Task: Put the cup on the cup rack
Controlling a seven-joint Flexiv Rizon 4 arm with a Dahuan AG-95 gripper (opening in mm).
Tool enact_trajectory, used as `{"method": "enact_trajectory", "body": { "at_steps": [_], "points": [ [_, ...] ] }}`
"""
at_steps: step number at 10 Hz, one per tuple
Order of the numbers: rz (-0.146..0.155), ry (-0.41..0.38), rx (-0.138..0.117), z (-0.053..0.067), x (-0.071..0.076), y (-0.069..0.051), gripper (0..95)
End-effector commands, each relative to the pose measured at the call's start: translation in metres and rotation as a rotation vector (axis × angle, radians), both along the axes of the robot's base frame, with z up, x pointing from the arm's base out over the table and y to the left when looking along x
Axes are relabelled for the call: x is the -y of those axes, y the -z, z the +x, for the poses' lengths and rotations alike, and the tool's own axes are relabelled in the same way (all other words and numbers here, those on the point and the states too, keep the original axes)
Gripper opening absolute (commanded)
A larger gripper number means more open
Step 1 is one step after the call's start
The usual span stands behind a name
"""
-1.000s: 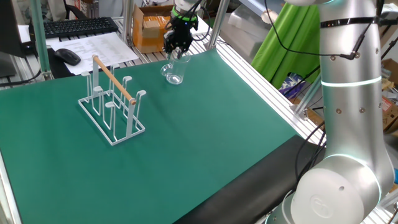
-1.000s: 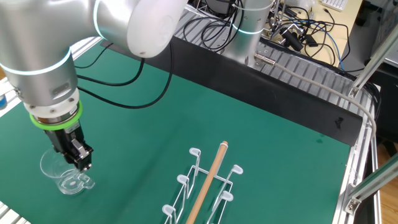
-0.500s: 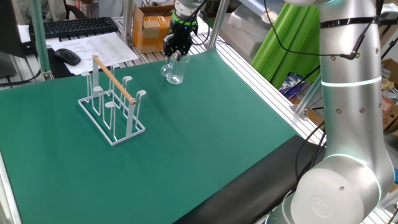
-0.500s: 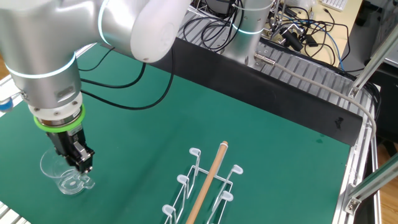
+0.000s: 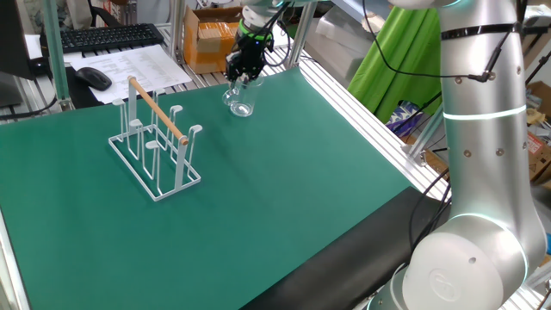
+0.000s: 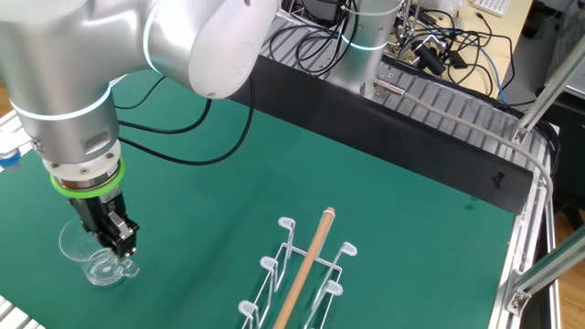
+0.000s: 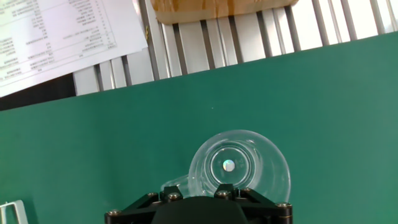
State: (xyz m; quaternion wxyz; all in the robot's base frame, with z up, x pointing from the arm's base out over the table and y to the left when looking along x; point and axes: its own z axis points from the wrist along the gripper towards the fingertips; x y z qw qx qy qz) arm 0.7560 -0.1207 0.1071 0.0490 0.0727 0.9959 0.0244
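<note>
1. Clear glass: the cup (image 5: 240,102) is a small colourless mug standing upright on the green mat (image 5: 284,172), near the mat's far edge in one fixed view and close to the near left corner in the other.
2. In the hand view the cup (image 7: 239,167) is seen from straight above, its round rim and base showing as rings, with its handle sticking out to the lower left.
3. The gripper (image 6: 119,243) points straight down at the cup's rim, on the handle side; its black body hides the fingertips in every view.
4. I cannot tell whether the fingers are clamped on the glass wall or standing free of it.
5. The cup rack (image 5: 156,142) is white wire with upright pegs and a light wooden rod (image 5: 157,110) along its top; it stands on the mat well apart from the cup, with no cup on it.
6. In the other fixed view the rack (image 6: 302,270) sits at the bottom edge, to the right of the gripper.
7. Beyond the mat lie printed paper sheets (image 5: 129,65), a black keyboard (image 5: 112,36), a mouse (image 5: 93,77) and a brown cardboard box (image 5: 209,39).
</note>
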Motion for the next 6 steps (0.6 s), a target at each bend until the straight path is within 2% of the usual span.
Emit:
{"method": "enact_trajectory", "body": {
  "at_steps": [1,5,6],
  "points": [
    [0.000,0.001,0.001,0.0004,-0.0006,0.0005,0.0],
    [-0.007,0.004,0.002,0.0002,-0.0004,-0.0021,0.0],
    [-0.008,0.008,0.000,-0.0001,-0.0001,-0.0060,0.0]
  ]
}}
